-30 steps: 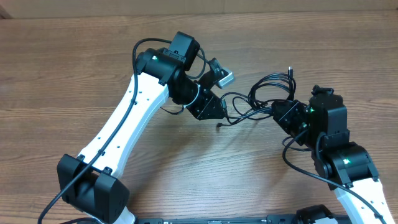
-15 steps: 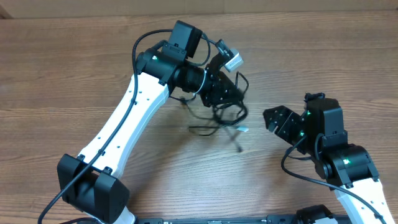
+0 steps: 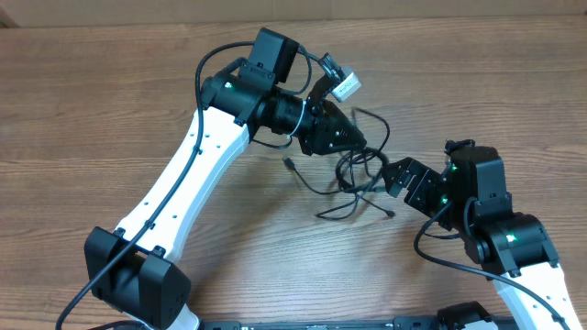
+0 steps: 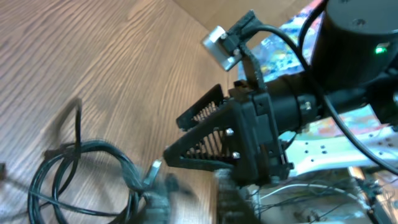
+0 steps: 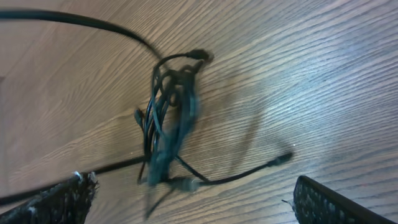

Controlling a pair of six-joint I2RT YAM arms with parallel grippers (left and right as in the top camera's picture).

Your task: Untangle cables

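The cables point(image 3: 353, 179) are a small black tangle in the air above the wooden table point(image 3: 110, 110), between my two grippers. My left gripper point(image 3: 359, 142) hangs just above and left of the tangle, and one loop rises to its tip. In the left wrist view the cables point(image 4: 93, 168) blur beside my left gripper point(image 4: 199, 205), so its grip is unclear. My right gripper point(image 3: 396, 176) stands open just right of the tangle. In the right wrist view, the right gripper point(image 5: 196, 205) holds nothing and the blurred cables point(image 5: 171, 118) lie ahead of it.
The left arm's white link point(image 3: 202, 174) crosses the table's left half. The right arm's base point(image 3: 509, 238) fills the lower right. The right gripper point(image 4: 186, 134) faces the left wrist camera at close range. A colourful printed sheet point(image 4: 292, 43) lies beyond the table.
The right gripper let go of the tangle and opened wide. The left gripper carried the bundle up and right; the cables now sit lower, nearer the right gripper.
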